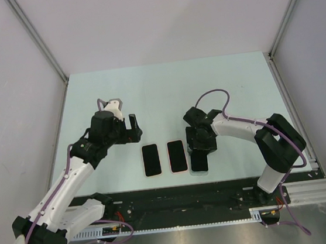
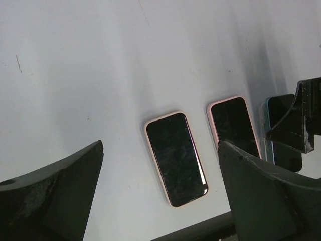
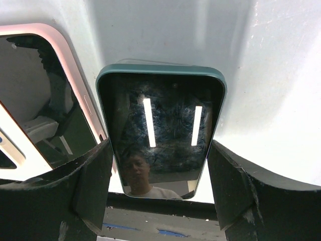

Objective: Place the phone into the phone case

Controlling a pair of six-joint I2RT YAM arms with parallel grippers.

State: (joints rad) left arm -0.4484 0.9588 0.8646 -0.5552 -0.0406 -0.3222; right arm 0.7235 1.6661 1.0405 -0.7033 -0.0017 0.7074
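Our right gripper (image 3: 159, 146) is closed on the sides of the teal-edged phone (image 3: 160, 100), holding it; left of it, our left gripper (image 2: 160, 150) gapes wide.

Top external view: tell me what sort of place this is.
Probably a lab robot cell: white panels on aluminium framing enclose a pale table, with two arms bolted to a rail along its near edge.
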